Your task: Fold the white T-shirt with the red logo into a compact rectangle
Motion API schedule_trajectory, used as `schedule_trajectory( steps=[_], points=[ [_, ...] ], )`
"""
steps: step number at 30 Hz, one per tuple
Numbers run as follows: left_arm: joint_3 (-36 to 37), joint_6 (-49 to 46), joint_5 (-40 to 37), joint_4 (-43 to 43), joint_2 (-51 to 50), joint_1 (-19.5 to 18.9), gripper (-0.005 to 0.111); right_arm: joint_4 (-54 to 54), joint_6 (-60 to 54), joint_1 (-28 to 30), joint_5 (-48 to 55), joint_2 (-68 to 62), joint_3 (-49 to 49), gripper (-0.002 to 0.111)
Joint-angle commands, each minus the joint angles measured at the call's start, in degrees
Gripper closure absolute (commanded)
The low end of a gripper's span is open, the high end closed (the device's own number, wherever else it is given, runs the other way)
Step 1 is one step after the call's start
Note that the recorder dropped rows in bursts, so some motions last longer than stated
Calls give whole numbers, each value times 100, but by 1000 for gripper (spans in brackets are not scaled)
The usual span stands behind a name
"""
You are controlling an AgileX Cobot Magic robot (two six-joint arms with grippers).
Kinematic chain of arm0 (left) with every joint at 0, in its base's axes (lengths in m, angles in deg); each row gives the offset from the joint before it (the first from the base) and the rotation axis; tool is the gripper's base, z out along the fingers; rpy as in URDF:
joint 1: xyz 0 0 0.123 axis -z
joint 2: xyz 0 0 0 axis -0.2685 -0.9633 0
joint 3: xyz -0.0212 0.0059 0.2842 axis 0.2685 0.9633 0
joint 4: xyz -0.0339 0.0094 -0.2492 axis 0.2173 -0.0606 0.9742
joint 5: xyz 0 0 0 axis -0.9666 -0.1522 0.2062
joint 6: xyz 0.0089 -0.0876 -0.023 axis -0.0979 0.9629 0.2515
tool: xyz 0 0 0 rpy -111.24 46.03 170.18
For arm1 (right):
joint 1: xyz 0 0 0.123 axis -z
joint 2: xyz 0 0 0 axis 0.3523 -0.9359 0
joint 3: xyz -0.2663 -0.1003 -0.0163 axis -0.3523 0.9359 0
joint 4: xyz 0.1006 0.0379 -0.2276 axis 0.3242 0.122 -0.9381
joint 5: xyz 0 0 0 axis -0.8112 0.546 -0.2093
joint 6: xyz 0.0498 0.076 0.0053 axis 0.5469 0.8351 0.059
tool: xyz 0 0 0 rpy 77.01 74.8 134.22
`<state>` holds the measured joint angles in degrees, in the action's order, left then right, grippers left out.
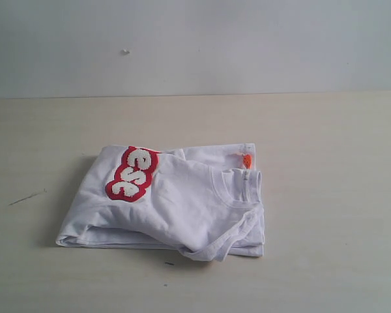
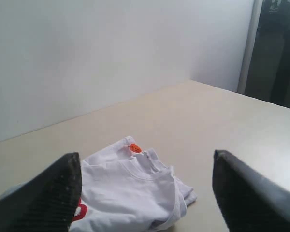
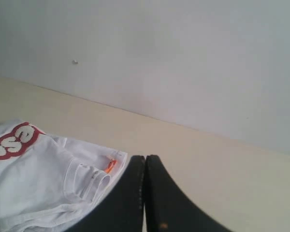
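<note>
Seemingly finished bar tidying: white T-shirt (image 1: 182, 208) folded to a rough rectangle on worktop (image 1: 326, 228), red logo (image 1: 131, 175) half showing; left fingers (image 2: 48, 198) spread and empty, right fingers (image 3: 164, 203) pressed together.

One white T-shirt (image 1: 182, 208), one red logo (image 1: 133, 173)
</note>
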<state>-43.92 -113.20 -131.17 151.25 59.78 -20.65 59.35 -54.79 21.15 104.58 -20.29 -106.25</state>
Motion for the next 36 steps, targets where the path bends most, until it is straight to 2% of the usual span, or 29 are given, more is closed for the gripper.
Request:
schedule_trajectory(
  steps=[1,18,21,23,25,26,29,31,36],
  points=[
    [21,32,-60,29,35,-12,34,18,9,13,24,42,16,108],
    [21,24,-228,-107,35,51,34,7,9,13,22,42,16,108],
    [21,24,-486,-231,35,51,35,18,9,13,22,42,16,108],
    [21,24,-567,-231,35,51,41,18,9,13,22,42,16,108],
    [21,24,-594,-231,35,51,54,18,9,13,22,42,16,108],
    [21,24,-594,-242,35,51,71,18,9,13,22,42,16,108],
    [21,24,-594,-242,35,51,95,18,9,13,22,42,16,108],
    [21,10,-594,-242,35,51,106,18,9,13,22,42,16,108],
    [21,10,-594,-253,35,51,106,7,9,13,22,42,16,108]
  ],
)
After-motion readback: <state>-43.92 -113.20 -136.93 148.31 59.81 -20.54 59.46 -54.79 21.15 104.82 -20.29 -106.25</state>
